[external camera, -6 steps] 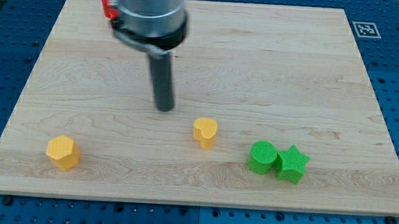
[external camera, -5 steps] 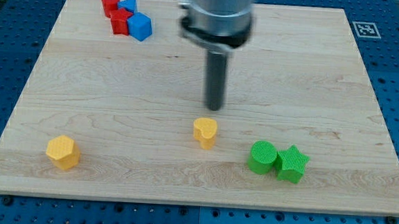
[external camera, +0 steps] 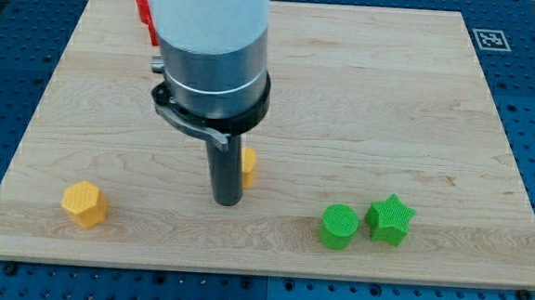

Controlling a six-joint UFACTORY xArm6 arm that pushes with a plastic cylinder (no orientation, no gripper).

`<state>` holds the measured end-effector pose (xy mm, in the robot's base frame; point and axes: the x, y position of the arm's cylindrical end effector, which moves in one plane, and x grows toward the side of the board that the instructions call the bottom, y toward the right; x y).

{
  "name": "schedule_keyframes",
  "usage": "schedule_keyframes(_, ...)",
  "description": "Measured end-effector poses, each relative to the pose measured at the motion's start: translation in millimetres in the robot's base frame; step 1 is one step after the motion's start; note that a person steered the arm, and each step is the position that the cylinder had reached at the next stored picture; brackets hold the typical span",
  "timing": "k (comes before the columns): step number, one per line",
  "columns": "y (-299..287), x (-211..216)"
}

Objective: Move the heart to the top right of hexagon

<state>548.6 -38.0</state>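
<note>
Looking down on the table (external camera: 419,103), we see our arm's grey and white body filling the upper middle of the view, with the dark rod dropping from it. There is no claw on this arm to open or close; it ends only in my tip (external camera: 227,202), which rests on the wood in the lower middle of the view.

The yellow heart (external camera: 247,165) sits just beside the rod on the view's right, mostly hidden behind it, so only a sliver of its orange-yellow side shows. We cannot tell whether the rod is touching it.

The yellow hexagon (external camera: 85,203) lies near the view's bottom left, well apart from both the tip and the heart. The heart stands to the view's right of the hexagon and a little higher.

Toward the view's bottom right, the green cylinder (external camera: 339,226) and the green star (external camera: 391,219) sit near each other with a narrow gap between them, the star to the right.

At the view's top left, a red block (external camera: 146,14) peeks out from behind the arm; its shape cannot be made out.
</note>
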Motion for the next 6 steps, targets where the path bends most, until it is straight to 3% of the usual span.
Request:
schedule_keyframes(2, 75, -5)
schedule_keyframes(3, 54, -17)
schedule_keyframes(5, -68, -54)
schedule_keyframes(6, -26, -56)
